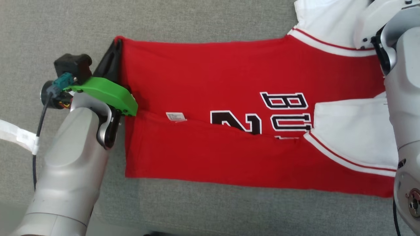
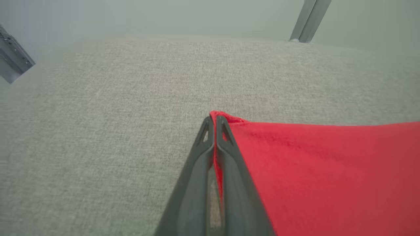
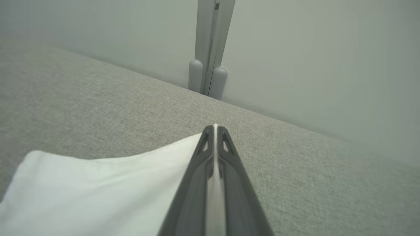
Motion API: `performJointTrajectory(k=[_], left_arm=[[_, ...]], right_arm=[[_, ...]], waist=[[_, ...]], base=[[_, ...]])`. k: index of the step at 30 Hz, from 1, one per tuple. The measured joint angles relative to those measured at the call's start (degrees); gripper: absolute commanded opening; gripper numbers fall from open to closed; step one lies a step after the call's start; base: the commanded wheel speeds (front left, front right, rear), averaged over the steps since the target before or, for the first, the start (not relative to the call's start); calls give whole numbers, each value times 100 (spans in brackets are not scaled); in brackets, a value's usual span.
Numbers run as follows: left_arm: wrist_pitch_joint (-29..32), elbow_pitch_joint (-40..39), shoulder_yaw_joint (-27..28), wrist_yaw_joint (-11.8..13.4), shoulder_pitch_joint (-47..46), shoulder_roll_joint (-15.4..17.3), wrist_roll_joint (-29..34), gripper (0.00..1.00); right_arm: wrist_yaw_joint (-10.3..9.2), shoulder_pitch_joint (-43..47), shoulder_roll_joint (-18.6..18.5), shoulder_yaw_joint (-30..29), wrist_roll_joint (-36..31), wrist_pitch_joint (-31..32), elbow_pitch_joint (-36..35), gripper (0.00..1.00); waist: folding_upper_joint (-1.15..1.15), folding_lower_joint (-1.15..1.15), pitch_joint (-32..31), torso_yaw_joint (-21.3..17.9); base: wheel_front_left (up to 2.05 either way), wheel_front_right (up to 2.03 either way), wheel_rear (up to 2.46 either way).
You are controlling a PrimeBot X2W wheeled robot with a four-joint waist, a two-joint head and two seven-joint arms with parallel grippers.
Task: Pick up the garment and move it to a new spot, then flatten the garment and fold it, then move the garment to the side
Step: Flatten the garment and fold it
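Garment: the red garment [image 1: 210,72] lies flat across the middle of the head view on the grey surface [image 1: 210,209], with its hem at the left and its shoulders at the right.
Fold state: the lower long edge is turned up over the body. The fold line crosses the centre and cuts the lettering. The lower sleeve [image 1: 351,131] lies tucked on top.
Left gripper: the left gripper [image 2: 215,119] is closed tight on the hem corner [image 1: 122,41], at the upper left of the head view. Red cloth shows pinched between its fingers.
Right gripper: the right gripper [image 3: 215,129] is closed, with white cloth of the upper sleeve [image 3: 98,183] nipped between its fingers, toward the upper right of the head view.
Reason for holds: both grips sit at the ends of the same upper edge. Judged as set up to carry that edge evenly over the centre.
Stage: judged mid-fold, with the upper half not yet turned in.
Risk: thin pinches at the corners may slip, and the edge may sag between them.
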Motion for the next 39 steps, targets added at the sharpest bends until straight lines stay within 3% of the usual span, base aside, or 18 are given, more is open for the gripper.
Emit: performJointTrajectory(k=[4,9,24,32,39], left_arm=[[0,-427,350,2,164,-3,230,0],[0,-731,698,3,454,-45,516,0],[0,-1092,1778,2,1690,-119,1114,0],[-1,-1330,2159,2,2556,-336,1352,0],[0,-1318,2063,2,3231,-538,1484,0]], right_arm=[[0,-62,185,-322,-224,-793,-208,0],[0,64,452,-586,-177,-1148,-391,0],[0,2324,671,-144,1544,-1180,-2447,0],[0,3823,682,82,2198,-1179,-2707,0],[0,4568,691,198,2499,-1179,-2469,0]], waist=[[0,0,-80,-63],[0,0,-236,-179],[0,0,-930,-728],[0,0,-1423,-921],[0,0,-1717,-1014]], base=[[0,0,0],[0,0,0],[0,0,0],[0,0,0],[0,0,0]])
